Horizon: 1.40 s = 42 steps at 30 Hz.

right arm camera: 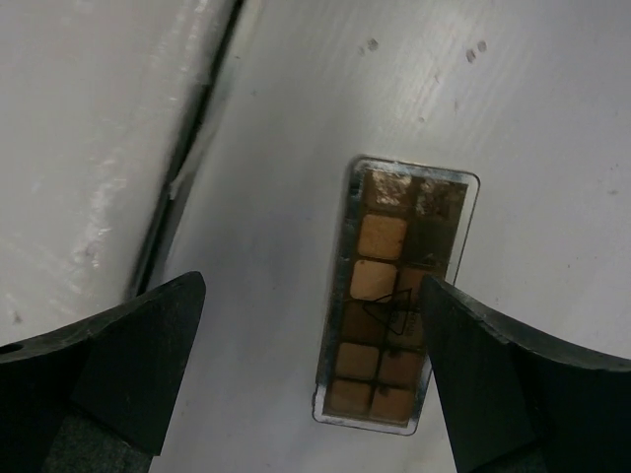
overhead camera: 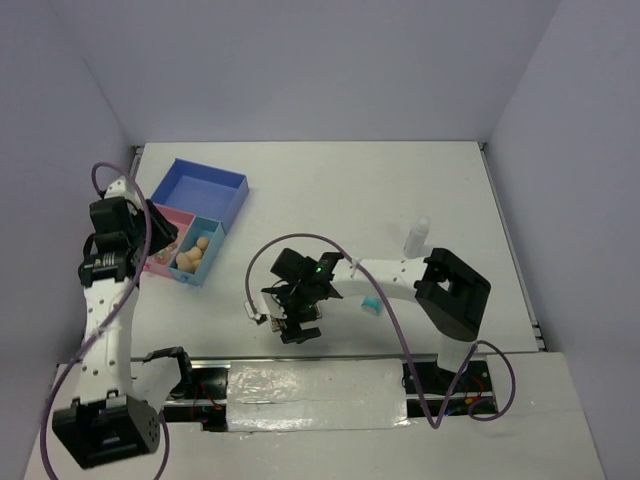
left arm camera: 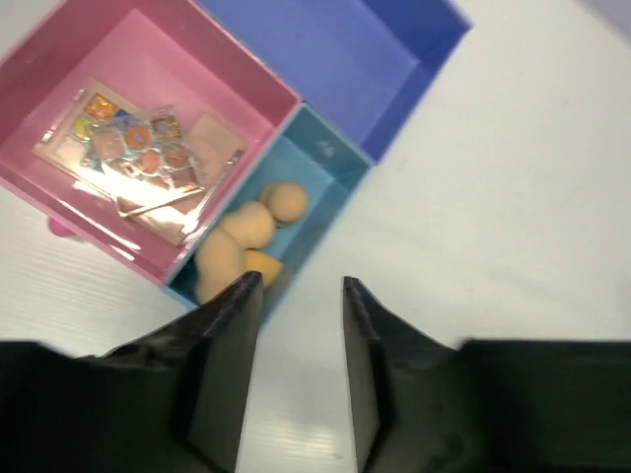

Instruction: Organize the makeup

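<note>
A white table (overhead camera: 380,200) stands in a plain booth, with a pale lavender back wall (overhead camera: 300,60) at its far edge and side walls (overhead camera: 570,150) left and right. The light is soft and even. A glossy strip (overhead camera: 310,385) along the near edge glares.

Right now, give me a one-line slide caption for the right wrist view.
Open right gripper hovers over a slim clear-cased palette of brown eyeshadow pans lying flat on the white table.

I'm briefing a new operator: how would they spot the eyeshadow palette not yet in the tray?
Start at the white table, near its front edge, where the right gripper hangs open. Directly below it lies a narrow rectangular palette. Unlike the multicolour palette in the pink compartment, its pans are all tan and brown.
</note>
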### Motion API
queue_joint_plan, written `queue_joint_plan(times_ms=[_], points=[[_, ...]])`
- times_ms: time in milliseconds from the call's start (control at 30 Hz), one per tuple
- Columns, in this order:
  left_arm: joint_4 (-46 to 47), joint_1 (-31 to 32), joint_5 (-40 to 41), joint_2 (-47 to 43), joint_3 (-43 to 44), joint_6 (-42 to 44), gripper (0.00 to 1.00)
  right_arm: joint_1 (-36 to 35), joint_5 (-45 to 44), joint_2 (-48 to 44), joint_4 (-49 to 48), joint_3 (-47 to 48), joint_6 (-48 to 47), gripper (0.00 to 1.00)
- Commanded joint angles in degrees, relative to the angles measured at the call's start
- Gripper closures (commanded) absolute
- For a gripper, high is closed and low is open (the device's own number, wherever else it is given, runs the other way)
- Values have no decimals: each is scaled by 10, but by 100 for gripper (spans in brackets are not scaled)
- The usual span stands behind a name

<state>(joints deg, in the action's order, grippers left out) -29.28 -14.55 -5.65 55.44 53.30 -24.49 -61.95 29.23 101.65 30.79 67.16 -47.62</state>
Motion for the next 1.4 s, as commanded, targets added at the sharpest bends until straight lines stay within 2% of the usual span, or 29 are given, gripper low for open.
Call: queue_joint_plan(times_ms=[0,67,167,333,400,567,600,700,733,900,1033,1200,1233,1367], points=[[11,-2,-52,-73,-24,-50,47,-1,-79,17,-56,13,48,5],[-5,-2,-54,-92,-25,-53,42,-4,-100,21,-73,10,60,6],[-19,-3,-52,-116,-21,-51,39,-11,-129,23,-96,2,81,7],[-27,-2,-49,-135,-26,-55,38,-15,-139,55,-93,15,98,15],[-27,-3,-51,-141,-29,-59,38,-14,-136,70,-83,23,102,23],[-36,-2,-43,-155,-25,-58,38,-19,-139,73,-88,13,102,28],[-40,-3,-40,-158,-23,-60,38,-19,-142,75,-87,13,101,31],[-44,-2,-38,-168,-14,-75,38,-19,-145,82,-77,23,100,47],[-39,-2,-38,-171,-11,-80,38,-19,-144,83,-70,26,100,57],[-18,-2,-55,-191,15,-114,38,-18,-142,88,-44,75,74,72],[-8,-2,-67,-206,50,-122,37,-17,-107,96,-28,176,72,85],[-8,-3,-83,-223,80,-121,37,-12,-50,160,-6,337,124,87],[-8,-2,-86,-231,86,-121,36,-10,-31,187,-1,397,149,88],[-10,-2,-86,-254,92,-122,35,2,-6,257,-19,535,235,90]])
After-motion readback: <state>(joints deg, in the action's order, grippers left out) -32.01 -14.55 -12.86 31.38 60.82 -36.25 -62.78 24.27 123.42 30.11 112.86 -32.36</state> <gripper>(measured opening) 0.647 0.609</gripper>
